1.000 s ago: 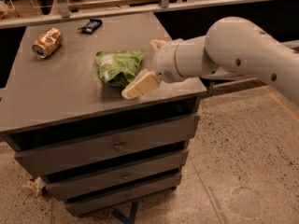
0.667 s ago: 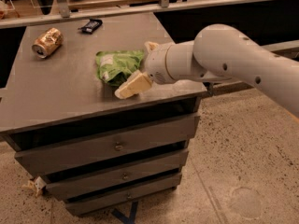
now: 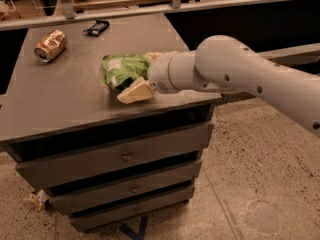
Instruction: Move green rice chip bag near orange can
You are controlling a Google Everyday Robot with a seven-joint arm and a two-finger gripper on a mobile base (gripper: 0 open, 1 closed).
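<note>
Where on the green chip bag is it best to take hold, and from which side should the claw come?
Probably the bag's crumpled right end, coming from the right, where the claw sits at its front edge. It lies low and wrinkled, so raised folds there give something to pinch; the can lies far off at the back left.

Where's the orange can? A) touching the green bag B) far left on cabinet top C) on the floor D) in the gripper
B: the orange can lies far left on the cabinet top, apart from the green rice chip bag, where the gripper sits.
</note>
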